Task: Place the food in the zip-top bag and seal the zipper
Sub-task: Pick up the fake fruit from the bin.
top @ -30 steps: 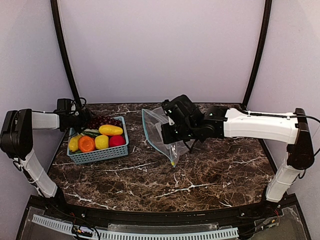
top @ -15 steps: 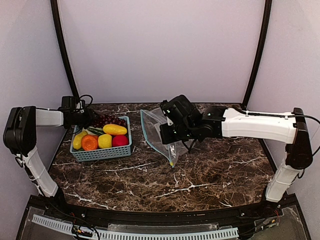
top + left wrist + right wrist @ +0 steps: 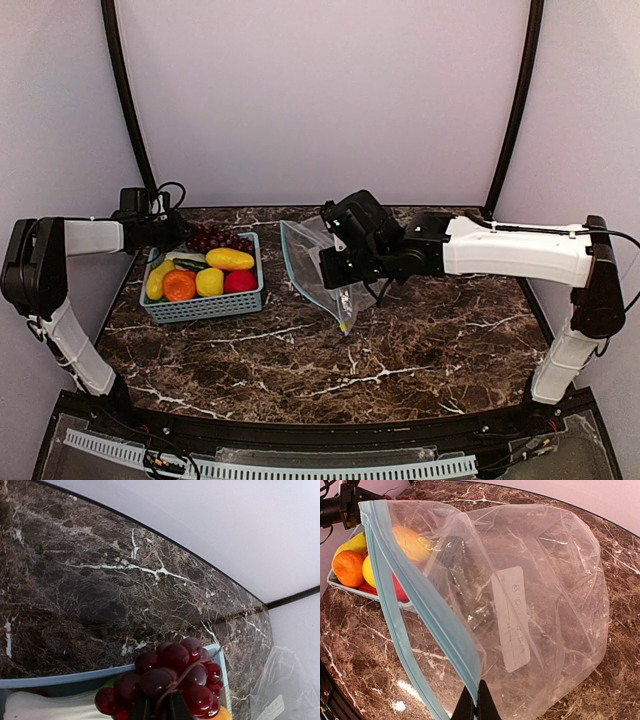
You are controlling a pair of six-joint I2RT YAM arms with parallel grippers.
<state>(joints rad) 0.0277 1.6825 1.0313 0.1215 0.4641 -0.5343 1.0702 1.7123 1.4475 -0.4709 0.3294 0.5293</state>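
Surfaces noted: table [image 3: 400,350] polished, marble-like, dark brown with white veins, glossy. The bag [image 3: 545,580] is thin clear plastic film, crinkled, with shiny highlights; zipper strip [image 3: 420,610] teal plastic, matt; label [image 3: 512,625] white, matt. The grapes [image 3: 170,675] are smooth, glossy, dark red. The basket [image 3: 205,308] is teal plastic lattice, dull.

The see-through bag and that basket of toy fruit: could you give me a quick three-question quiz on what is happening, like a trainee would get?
1. True or false: the right gripper pinches the clear crinkly plastic zip-top bag by its teal-blue zipper strip.
2. What sits between the left gripper's fingers? A) red apple B) bunch of dark red grapes C) green cucumber
3. Where does the round orange toy fruit lie?
Key: 1 true; 2 B; 3 in the teal lattice basket.
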